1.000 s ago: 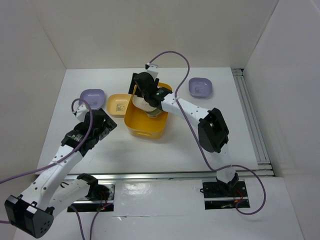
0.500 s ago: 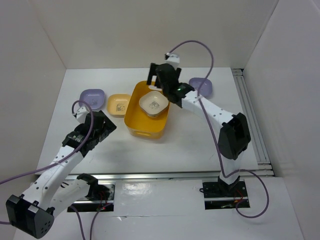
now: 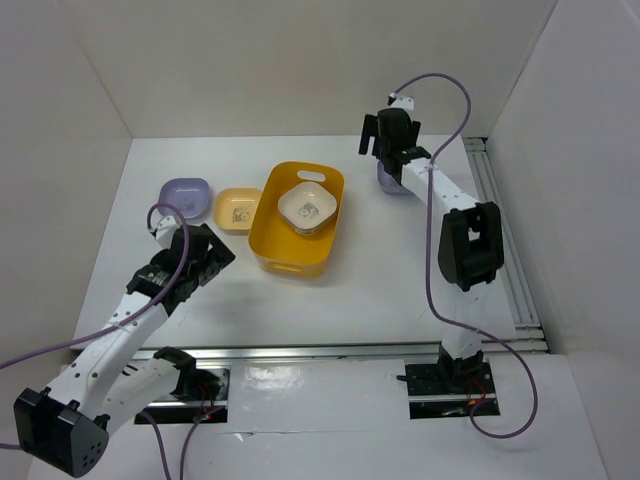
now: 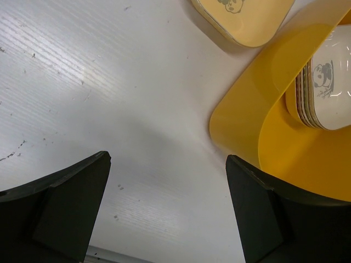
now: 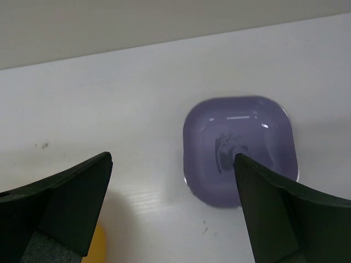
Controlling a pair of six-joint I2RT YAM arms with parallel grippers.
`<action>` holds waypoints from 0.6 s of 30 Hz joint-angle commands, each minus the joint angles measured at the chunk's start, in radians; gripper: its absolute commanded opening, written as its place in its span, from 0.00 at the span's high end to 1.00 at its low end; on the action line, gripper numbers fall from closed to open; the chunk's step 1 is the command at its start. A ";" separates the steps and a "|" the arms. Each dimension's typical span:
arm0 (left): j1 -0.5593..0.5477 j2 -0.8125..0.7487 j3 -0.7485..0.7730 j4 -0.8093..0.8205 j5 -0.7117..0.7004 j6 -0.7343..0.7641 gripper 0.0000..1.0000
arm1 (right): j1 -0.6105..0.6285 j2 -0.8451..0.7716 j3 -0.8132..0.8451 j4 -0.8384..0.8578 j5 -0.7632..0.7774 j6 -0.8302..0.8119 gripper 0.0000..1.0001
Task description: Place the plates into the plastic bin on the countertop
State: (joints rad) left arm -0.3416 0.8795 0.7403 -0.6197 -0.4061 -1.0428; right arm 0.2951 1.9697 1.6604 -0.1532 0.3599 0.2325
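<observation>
At the left of the overhead view a shallow lavender rounded-square dish sits on the white worktop, and just beside it a small yellow-orange dish with a centre print. Both lie flat and right side up, waiting their turn. Below them the left pincer hangs low over bare worktop, its jaws spread wide and holding nothing, aimed towards the corner of the large yellow-orange plastic tub. From there it looks ready to go for the nearer dish.

The tub stands mid-frame, and inside it a stack of dishes rests with a cream one uppermost, nested so they take little room.

Towards the upper right, the right pincer hovers with jaws gaping and empty, above a second lavender dish lying apart from the tub. I would guess that one is its target.

The worktop is plain matt white with a few scuffs. White panels close it in, and a metal rail runs along the right edge.
</observation>
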 commanded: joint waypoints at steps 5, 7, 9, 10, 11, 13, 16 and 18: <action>0.007 -0.002 -0.019 0.029 0.027 0.027 0.00 | -0.051 0.259 0.272 -0.140 -0.047 -0.067 0.07; 0.007 -0.002 -0.019 0.029 0.027 0.027 0.00 | -0.060 0.305 0.282 -0.150 -0.047 -0.056 0.10; 0.007 -0.002 -0.019 0.029 0.027 0.027 0.00 | -0.070 0.327 0.282 -0.151 -0.074 -0.045 0.12; 0.007 -0.002 -0.019 0.020 0.027 0.027 0.00 | -0.070 0.346 0.273 -0.151 -0.084 -0.045 0.14; 0.007 -0.002 -0.019 0.020 0.027 0.027 0.00 | -0.070 0.356 0.272 -0.141 -0.093 -0.045 0.14; 0.007 -0.002 -0.019 0.020 0.027 0.027 0.00 | -0.079 0.374 0.272 -0.141 -0.102 -0.036 0.18; 0.007 -0.002 -0.019 0.020 0.018 0.027 0.00 | -0.090 0.386 0.251 -0.141 -0.116 -0.027 0.30; 0.007 -0.002 -0.019 0.020 0.018 0.027 0.00 | -0.090 0.377 0.213 -0.115 -0.128 -0.027 0.50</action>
State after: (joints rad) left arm -0.3416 0.8810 0.7197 -0.6128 -0.3828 -1.0420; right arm 0.2169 2.3665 1.8881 -0.2855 0.2550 0.1955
